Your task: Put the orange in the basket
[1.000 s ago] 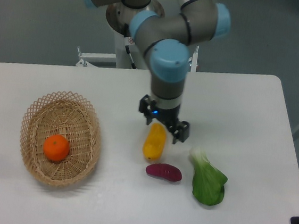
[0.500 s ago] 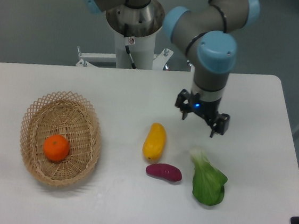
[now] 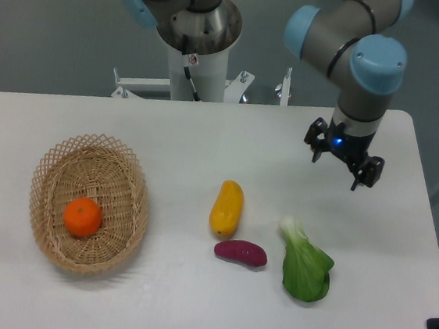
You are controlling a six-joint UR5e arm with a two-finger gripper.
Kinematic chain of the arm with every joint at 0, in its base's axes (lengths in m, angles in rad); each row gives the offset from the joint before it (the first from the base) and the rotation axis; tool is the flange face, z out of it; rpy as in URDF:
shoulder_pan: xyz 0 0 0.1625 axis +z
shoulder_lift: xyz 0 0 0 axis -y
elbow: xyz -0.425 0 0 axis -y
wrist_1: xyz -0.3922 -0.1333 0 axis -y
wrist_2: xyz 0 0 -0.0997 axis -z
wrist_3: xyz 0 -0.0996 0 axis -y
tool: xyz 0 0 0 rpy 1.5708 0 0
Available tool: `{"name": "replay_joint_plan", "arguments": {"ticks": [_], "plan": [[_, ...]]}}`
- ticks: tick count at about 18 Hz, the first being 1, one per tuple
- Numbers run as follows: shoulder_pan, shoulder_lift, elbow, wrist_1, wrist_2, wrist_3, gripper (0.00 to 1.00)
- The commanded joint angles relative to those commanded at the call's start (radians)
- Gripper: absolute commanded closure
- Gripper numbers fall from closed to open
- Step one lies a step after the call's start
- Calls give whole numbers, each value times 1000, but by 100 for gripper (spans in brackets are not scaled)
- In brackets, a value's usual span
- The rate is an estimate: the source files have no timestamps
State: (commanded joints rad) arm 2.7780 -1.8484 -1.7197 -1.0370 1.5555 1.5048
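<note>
The small round orange (image 3: 83, 217) lies inside the oval tan wicker basket (image 3: 134, 195) at the left of the table. My gripper (image 3: 338, 163) hangs over the right part of the table, far from the basket. Its fingers are spread and nothing is between them.
A yellow-orange elongated fruit (image 3: 227, 207) lies at the table's middle, with a purple sweet potato (image 3: 240, 252) just below it. A green leafy vegetable (image 3: 304, 262) lies to their right, below the gripper. The arm's base column (image 3: 194, 44) stands behind the table.
The gripper has moved right and a little back, from just above the yellow-orange fruit to the right part of the table. The orange stays in the basket.
</note>
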Motion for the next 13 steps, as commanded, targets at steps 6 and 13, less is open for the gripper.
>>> {"name": "replay_joint_plan", "arguments": {"ticks": [6,13], "plan": [[2,-3,9,0,-5,-2,0],[0,-6,8,2,-3,-3,0]]}}
